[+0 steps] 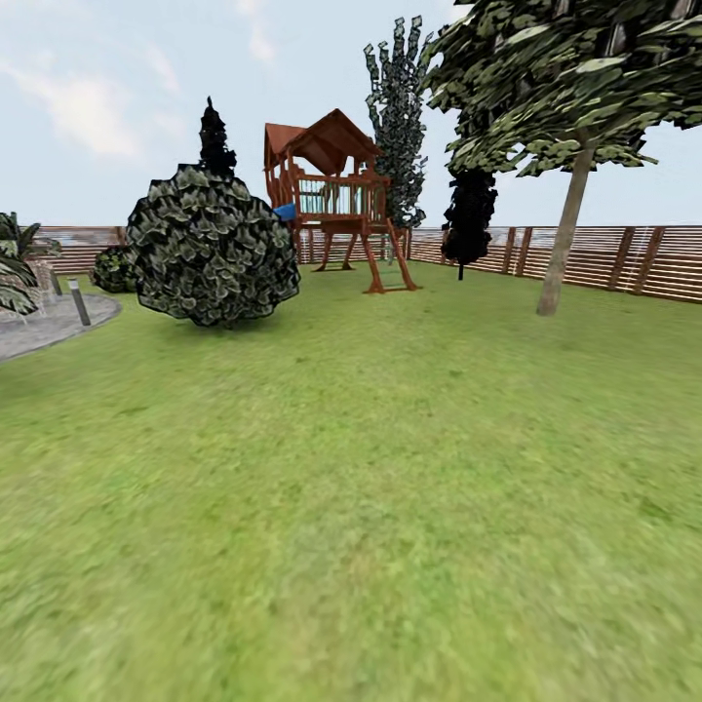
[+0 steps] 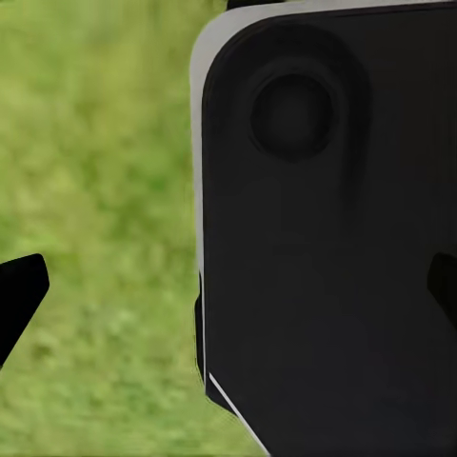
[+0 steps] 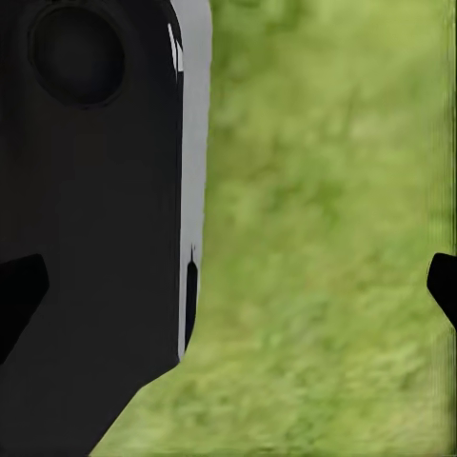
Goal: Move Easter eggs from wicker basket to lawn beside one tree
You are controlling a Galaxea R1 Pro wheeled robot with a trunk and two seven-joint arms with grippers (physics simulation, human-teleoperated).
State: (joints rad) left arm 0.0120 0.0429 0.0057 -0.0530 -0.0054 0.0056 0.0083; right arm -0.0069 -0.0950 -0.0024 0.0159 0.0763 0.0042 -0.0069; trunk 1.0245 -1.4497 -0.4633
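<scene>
The lawn (image 1: 351,468) spreads out ahead as flat green grass. A tree (image 1: 564,239) with a slim pale trunk and a mottled green-white crown stands at the far right, close to the fence. The Easter eggs and the wicker basket are out of view. My left gripper (image 2: 228,295) is open, its dark fingertips (image 2: 19,295) far apart with nothing between them, over grass and a dark robot panel (image 2: 324,238). In the same way my right gripper (image 3: 228,290) is open and empty above the grass (image 3: 324,238).
A big round bush (image 1: 210,249) stands left of centre, with a wooden playset (image 1: 331,195) behind it. A near-black conifer (image 1: 470,219) rises by the slatted fence (image 1: 604,258). At the far left are a paved patch (image 1: 49,327), a short bollard (image 1: 80,302) and palm fronds (image 1: 15,263).
</scene>
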